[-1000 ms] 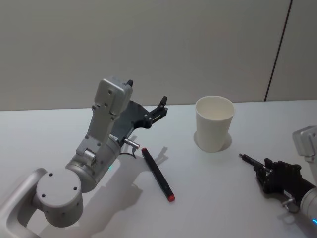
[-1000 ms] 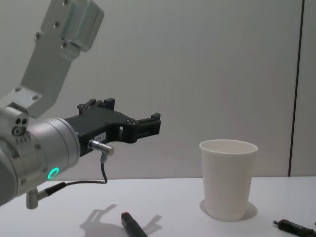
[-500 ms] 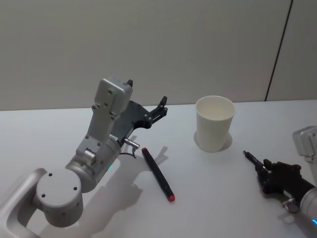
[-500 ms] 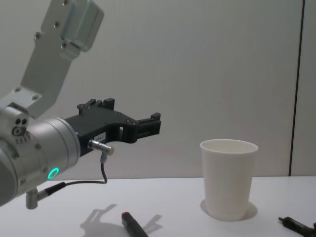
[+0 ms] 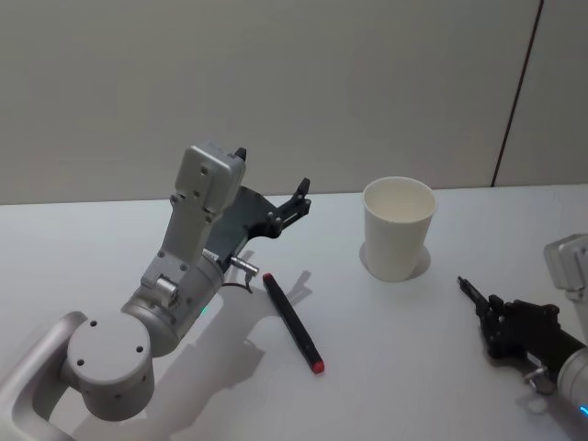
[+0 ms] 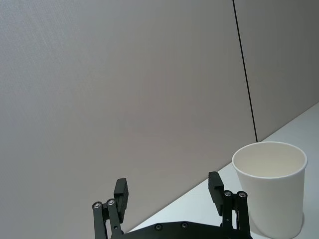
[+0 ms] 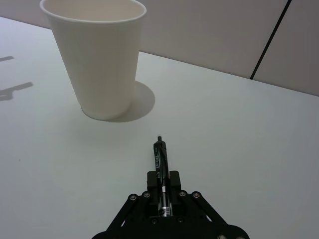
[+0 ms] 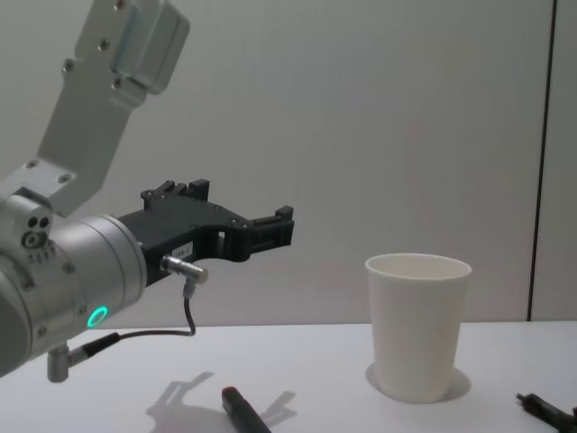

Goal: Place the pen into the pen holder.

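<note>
Halfway there: your right gripper (image 7: 162,188) is clamped on a black gel pen (image 7: 160,162), low over the white table (image 5: 404,386) at about 4 o'clock from the pen holder (image 5: 398,230). The pen's tip points toward the paper cup but is well short of it. The pick looks done. What is left, by this reading, is to lift the pen, carry it above the rolled rim, tip it upright and let go.

The cup stands upright on its base, mouth open. It appears empty, though its floor is not fully in sight from the head or the left wrist view.

Your left gripper (image 6: 168,188) hangs raised at the cup's 9 o'clock, fingers spread wide and holding nothing. Below it, at the cup's 8 o'clock, a second pen (image 5: 292,323), black with red ends, lies flat on the table, touched by neither gripper.
</note>
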Available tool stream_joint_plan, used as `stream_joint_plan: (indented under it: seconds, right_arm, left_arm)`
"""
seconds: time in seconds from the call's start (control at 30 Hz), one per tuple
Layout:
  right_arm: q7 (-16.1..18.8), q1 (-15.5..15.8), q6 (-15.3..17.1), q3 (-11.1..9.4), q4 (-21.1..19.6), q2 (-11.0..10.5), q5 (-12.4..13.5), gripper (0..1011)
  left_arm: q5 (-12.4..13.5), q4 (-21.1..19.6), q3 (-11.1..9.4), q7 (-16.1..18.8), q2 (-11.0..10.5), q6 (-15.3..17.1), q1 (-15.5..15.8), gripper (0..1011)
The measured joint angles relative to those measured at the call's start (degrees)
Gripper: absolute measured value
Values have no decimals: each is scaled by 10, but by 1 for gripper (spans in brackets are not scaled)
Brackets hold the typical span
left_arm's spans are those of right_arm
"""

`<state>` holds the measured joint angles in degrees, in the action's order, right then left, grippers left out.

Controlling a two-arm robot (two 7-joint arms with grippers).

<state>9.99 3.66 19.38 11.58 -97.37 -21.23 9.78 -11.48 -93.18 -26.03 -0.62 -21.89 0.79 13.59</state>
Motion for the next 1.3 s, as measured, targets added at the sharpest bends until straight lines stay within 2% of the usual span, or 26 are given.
stream_joint_plan:
  seconds: [0.43,0.77,1.3]
  right_arm:
    - [1,-3,-39,-5,8,-5,-14,133]
    - [12,-14,-106,-11,11,-8,-23,133]
    - [45,-47,-241,-19,22,-6,-23,133]
  left_arm:
    - [0,0,0,0,0,0,0,1001]
    - [0,0,0,0,0,0,0,1001]
    - [0,0,0,0,0,0,0,1001]
